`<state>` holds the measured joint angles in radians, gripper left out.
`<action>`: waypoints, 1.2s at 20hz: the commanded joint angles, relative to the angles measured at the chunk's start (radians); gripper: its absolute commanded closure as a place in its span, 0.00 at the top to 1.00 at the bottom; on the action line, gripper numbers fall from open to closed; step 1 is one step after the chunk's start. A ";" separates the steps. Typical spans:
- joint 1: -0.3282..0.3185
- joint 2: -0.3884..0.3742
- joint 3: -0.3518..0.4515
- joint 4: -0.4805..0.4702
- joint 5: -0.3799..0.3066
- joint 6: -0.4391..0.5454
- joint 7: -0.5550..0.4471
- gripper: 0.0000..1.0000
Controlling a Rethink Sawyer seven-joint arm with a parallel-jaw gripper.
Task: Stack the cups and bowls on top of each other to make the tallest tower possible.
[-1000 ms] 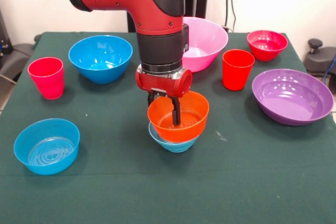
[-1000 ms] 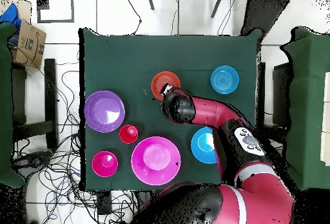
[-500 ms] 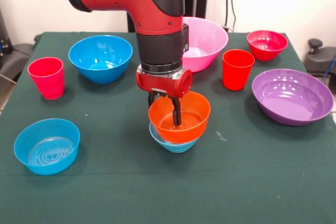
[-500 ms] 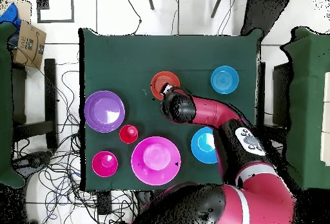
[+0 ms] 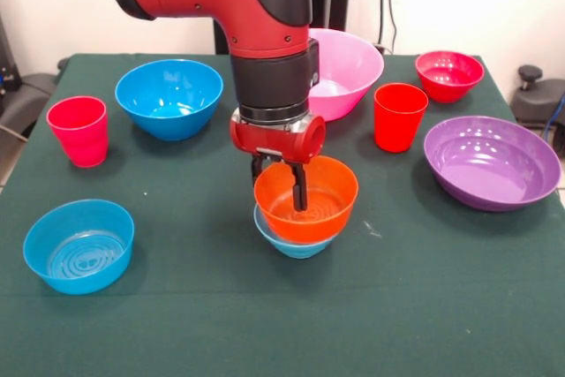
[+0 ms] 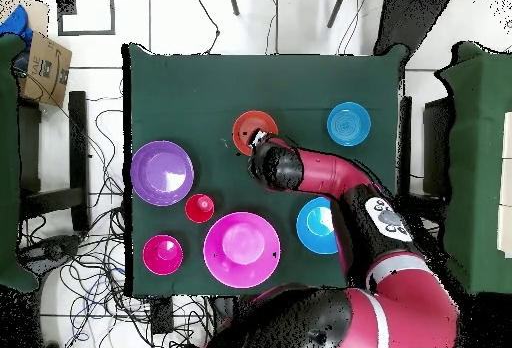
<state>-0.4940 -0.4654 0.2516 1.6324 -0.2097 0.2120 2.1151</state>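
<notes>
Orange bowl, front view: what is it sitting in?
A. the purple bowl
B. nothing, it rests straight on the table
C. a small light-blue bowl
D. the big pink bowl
C: the orange bowl sits nested in a small light-blue bowl, whose lower body shows beneath it, with the pincer at its rim.

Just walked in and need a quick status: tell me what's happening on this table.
The red and black robot arm's gripper grips the rim of the small orange plastic bowl, one finger inside and one outside, with that bowl sitting in the small light-blue plastic bowl on the green table. That two-bowl tower is the only stack. The other bowls and both red cups, such as the orange-red tumbler, stand apart around it.
</notes>
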 commanded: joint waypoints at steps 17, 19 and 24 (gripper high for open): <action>0.017 -0.104 0.073 -0.016 0.025 0.329 -0.009 1.00; 0.014 -0.103 0.076 -0.014 0.024 0.327 -0.011 1.00; 0.008 -0.101 0.081 -0.009 0.023 0.322 -0.015 1.00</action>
<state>-0.4936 -0.5851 0.2583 1.6337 -0.2001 0.4587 2.1151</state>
